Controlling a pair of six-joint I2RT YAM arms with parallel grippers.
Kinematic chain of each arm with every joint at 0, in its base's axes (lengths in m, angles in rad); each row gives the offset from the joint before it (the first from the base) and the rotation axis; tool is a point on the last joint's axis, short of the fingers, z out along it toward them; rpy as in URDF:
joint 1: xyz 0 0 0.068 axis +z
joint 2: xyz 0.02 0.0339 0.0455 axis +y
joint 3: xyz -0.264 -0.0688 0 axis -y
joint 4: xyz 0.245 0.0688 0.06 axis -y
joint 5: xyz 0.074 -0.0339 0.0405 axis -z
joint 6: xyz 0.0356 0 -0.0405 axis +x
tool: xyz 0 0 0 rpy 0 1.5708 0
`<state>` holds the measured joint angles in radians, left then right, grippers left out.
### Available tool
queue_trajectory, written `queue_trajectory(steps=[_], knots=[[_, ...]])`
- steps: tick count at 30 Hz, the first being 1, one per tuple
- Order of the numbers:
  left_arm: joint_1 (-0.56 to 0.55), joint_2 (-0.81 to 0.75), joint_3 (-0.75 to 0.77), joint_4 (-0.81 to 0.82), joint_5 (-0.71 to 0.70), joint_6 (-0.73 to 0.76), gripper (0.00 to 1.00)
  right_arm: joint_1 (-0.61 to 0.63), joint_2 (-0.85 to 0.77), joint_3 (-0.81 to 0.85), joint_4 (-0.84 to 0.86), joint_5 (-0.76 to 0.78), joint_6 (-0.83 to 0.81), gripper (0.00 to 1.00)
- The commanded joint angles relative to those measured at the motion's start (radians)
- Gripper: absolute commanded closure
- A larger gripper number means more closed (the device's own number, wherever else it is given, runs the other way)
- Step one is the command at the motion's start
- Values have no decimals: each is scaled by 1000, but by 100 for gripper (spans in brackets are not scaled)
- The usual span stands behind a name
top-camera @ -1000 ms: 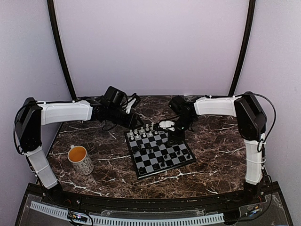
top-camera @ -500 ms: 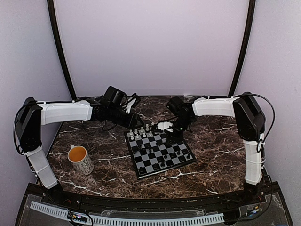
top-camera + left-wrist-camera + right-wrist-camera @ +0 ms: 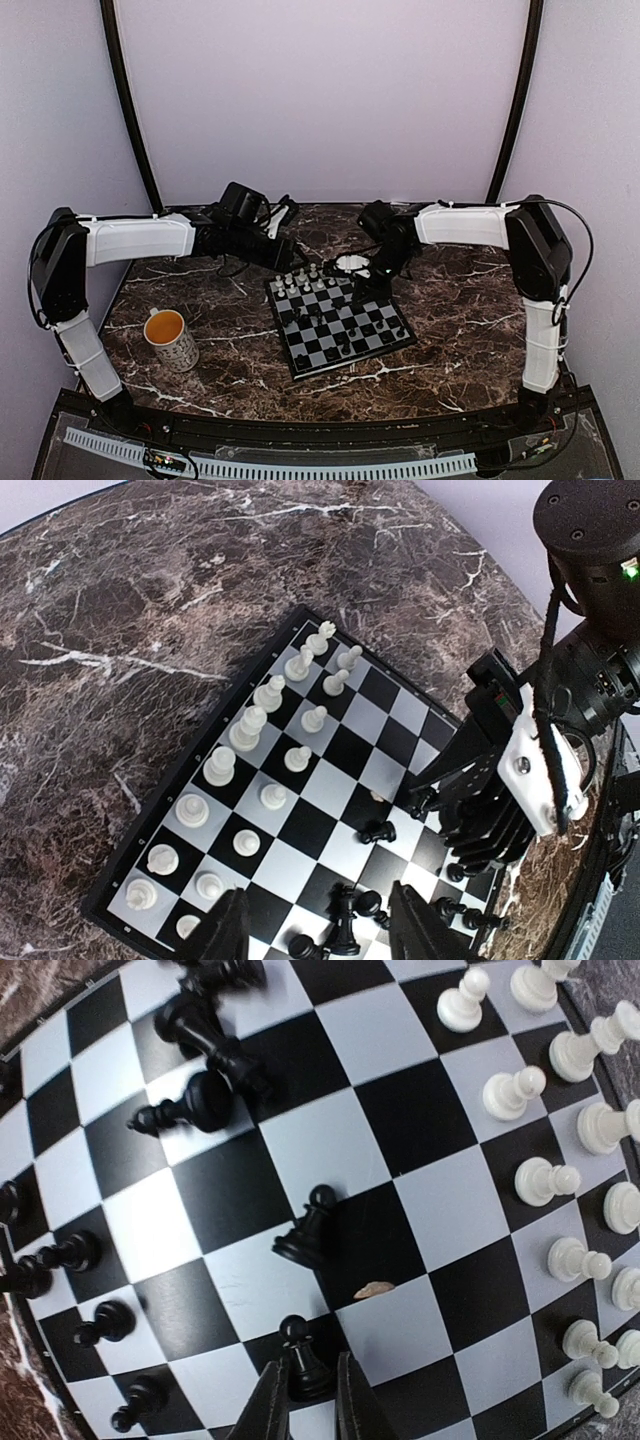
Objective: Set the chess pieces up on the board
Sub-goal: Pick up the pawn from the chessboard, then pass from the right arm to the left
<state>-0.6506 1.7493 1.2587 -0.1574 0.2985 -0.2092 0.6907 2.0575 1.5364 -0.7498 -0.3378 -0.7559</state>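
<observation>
Right gripper (image 3: 311, 1390) narrow, pinching small black plastic pawn (image 3: 300, 1350) lying on its side on flat black-and-white checked chessboard (image 3: 330, 1130), near board's edge. Left gripper (image 3: 318, 900) wide, empty, just beyond board's far edge.

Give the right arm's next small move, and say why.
Probably lift straight up. The right claw sits tight against both sides of a toppled black pawn on the board. Toppled black pieces lie further along the board, so a vertical lift should carry the pawn clear without knocking anything.
</observation>
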Motion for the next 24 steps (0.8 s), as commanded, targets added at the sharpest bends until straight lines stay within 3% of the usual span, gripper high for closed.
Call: queue_trajectory(steps=[1,5,14,24], knots=[[12,-72,-34,89,121,-60,50,-21,-124,0,16,-150,64,88],[19,-76,-63,192,257,-131,50,-43,-157,41,30,-237,143,88],[19,-107,-136,374,370,-213,58,-62,-123,164,27,-419,301,88],[19,-81,-144,456,492,-275,55,-46,-120,193,16,-457,323,87]])
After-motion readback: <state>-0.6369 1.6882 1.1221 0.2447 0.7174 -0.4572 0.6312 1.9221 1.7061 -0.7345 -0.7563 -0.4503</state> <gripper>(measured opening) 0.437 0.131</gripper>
